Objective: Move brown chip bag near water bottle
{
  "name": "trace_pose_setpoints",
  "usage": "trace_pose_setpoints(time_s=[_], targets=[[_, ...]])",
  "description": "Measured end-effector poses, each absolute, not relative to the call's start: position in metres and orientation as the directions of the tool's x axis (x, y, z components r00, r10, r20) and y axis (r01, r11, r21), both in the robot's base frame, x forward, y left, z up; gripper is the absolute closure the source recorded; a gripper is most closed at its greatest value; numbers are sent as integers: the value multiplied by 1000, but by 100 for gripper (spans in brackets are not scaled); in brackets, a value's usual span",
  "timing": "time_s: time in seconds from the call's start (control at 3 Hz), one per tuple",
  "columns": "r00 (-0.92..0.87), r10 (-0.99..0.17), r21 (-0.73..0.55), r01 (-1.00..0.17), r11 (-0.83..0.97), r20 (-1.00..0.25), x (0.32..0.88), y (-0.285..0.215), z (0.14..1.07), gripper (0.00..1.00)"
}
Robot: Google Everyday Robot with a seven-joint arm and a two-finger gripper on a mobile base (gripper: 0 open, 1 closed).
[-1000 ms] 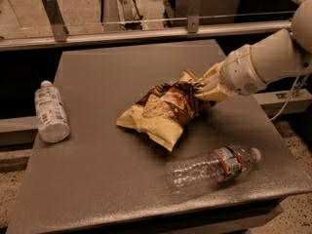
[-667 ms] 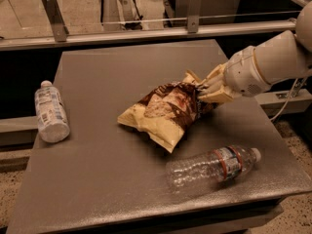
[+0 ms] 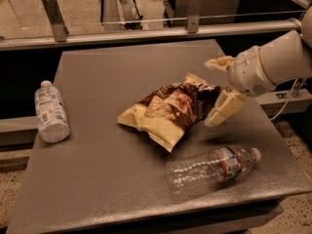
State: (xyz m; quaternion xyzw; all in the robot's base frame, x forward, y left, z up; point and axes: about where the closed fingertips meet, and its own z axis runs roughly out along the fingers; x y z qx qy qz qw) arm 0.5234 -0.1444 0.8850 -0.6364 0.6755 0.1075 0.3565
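Gripper: gripper (image 3: 208, 92) sat at the right end of the brown chip bag (image 3: 168, 110), low over the table (image 3: 122, 65).
Fingers: spread wide, gripping nothing. Rear finger (image 3: 218, 62) was behind the bag's right end, front finger (image 3: 223, 108) on its near-right side.
Change vs 1 s ago: fingers had been pinched on the bag's right end. Now they'd let go and parted, and the white wrist (image 3: 253, 69) had shifted a bit to the right.
Contact: front finger was touching the bag's edge or just off it, couldn't tell. Rear finger was clear of the foil.
Bag: lay crumpled on the table, mostly left of both fingers, w/ only its right tip between them. Approx same spot as before, left corner unmoved.
Water bottle: water bottle (image 3: 214, 167) lay on its side below the front finger, toward the table's front edge, w/ red band and white cap at its right end. Near the bag's lower corner but not touching. Same place as earlier.
Other bottle: white-and-blue-label bottle (image 3: 48, 112) lay far left of the fingers, well apart from the bag, at the table's left edge. No change.
Behind: metal rail (image 3: 146, 33) ran along beyond the rear finger.
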Motion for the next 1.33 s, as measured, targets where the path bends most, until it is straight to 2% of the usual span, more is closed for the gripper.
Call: trace_pose_setpoints(time_s=[0.33,0.67,1.33], targets=[[60,-781,-310,-935,175,-621,525,-149,885,0],[26,-752,-305,-923,235,-658,530,-180,896,0],[42,-670,-365,-863,349,-741,531,-278,956,0]])
